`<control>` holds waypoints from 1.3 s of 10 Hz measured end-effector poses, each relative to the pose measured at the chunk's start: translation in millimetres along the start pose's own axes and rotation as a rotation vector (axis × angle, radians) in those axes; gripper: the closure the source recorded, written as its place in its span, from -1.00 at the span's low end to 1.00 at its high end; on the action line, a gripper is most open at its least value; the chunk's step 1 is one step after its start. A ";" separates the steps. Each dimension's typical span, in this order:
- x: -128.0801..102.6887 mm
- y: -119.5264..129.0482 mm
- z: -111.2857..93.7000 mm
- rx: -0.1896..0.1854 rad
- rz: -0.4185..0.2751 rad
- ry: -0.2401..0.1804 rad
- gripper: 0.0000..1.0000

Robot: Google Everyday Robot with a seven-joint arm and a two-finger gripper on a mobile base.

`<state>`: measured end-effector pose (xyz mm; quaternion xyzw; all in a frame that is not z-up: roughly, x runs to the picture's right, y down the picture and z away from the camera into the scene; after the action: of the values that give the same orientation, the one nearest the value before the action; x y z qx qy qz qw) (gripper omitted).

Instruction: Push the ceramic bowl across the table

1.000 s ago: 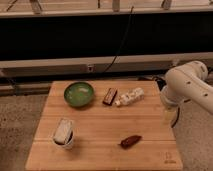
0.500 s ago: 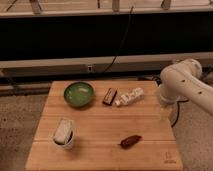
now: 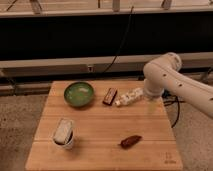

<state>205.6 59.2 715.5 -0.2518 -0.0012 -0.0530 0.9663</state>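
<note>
Hovering above the table [image 3: 100, 131], claw [image 3: 151, 106] spread wide.

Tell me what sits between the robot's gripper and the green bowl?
In the camera view: a dark brown bar, then a pale bottle beside the gripper, which hangs over the table's right side.

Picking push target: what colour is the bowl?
Green bowl, darker rim; camera view. End effector above table, picture's right.

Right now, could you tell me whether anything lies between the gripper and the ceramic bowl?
Yes: a pale bottle and a dark packet lie on the table between the gripper, near the right edge, and the ceramic bowl.
</note>
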 end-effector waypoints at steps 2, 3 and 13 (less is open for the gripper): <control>-29.1 -11.7 3.1 0.007 -0.021 -0.004 -0.60; -41.6 -18.0 4.1 0.013 -0.035 -0.005 -0.60; -104.9 -76.5 19.9 0.043 -0.159 -0.010 -0.60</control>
<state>93.9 13.2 767.1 -0.2304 -0.0271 -0.1283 0.9642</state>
